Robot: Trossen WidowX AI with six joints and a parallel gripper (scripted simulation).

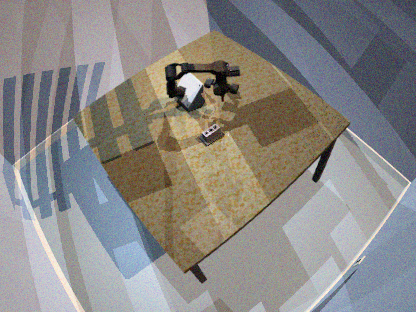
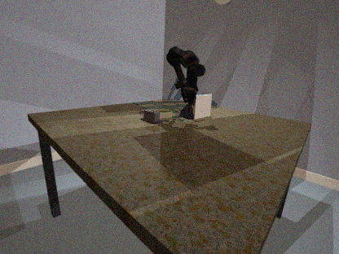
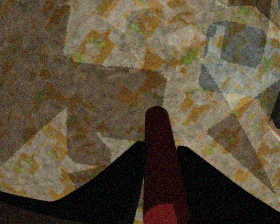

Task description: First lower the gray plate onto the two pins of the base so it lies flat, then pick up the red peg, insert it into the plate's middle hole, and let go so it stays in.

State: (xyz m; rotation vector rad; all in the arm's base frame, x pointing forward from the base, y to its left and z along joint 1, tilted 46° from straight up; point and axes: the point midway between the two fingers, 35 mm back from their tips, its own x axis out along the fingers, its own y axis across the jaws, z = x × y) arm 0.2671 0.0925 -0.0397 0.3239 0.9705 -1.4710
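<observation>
My gripper (image 3: pixel 160 152) is shut on the red peg (image 3: pixel 159 130). The peg points away from the camera between the fingers, with its brighter red near end at the bottom of the wrist view. In the exterior view my gripper (image 2: pixel 190 103) hangs beside the large white box, to the right of the base; the fingers are small and dark there. The gray plate (image 1: pixel 211 130) rests on top of the dark base (image 1: pixel 212 139) and looks flat, with dark holes in a row. Plate and base also show as a small block in the exterior view. The pins are too small to make out.
The large white box (image 1: pixel 190 87) (image 2: pixel 203 107) stands on the table (image 1: pixel 225 183) (image 2: pixel 163 165), close to the arm and beyond the base in the top view. Patchy light and dark shadows cross the table top.
</observation>
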